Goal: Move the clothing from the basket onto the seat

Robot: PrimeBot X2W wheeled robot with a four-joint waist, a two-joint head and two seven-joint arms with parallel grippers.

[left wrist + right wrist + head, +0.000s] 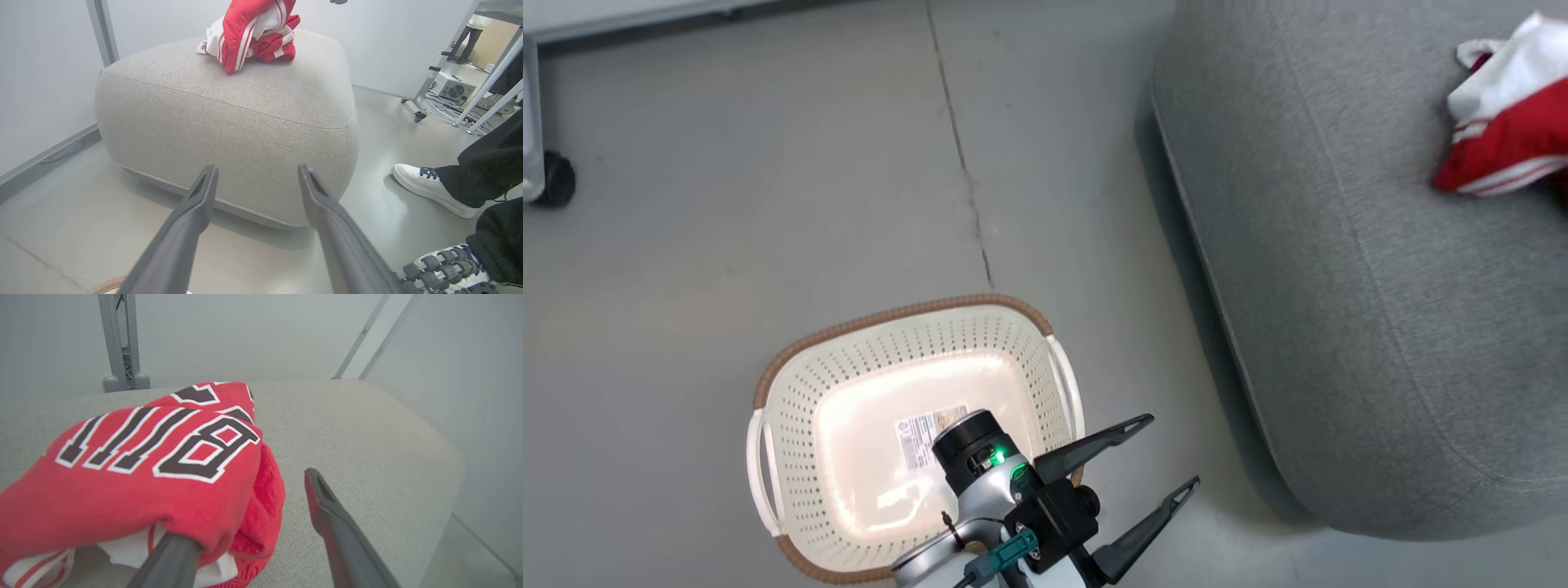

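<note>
Left arm: forearm (927, 563) enters the head view at 6 o'clock. The wrist (980, 469) is a dark cylinder with a green light lit.

Left gripper (1174, 451) points toward 2 o'clock in the head view. Its fingers (1094, 443) are spread wide with nothing between them. In the left wrist view, the left gripper (257, 169) rises from 6 o'clock, tips well apart.

Right gripper (257, 473), right wrist view: the finger (335, 522) at 5 o'clock is fully visible and points toward 12. The other, at 7 o'clock, shows near its base only; its tip is hidden. The jaws stand wide apart, clamping nothing.
</note>
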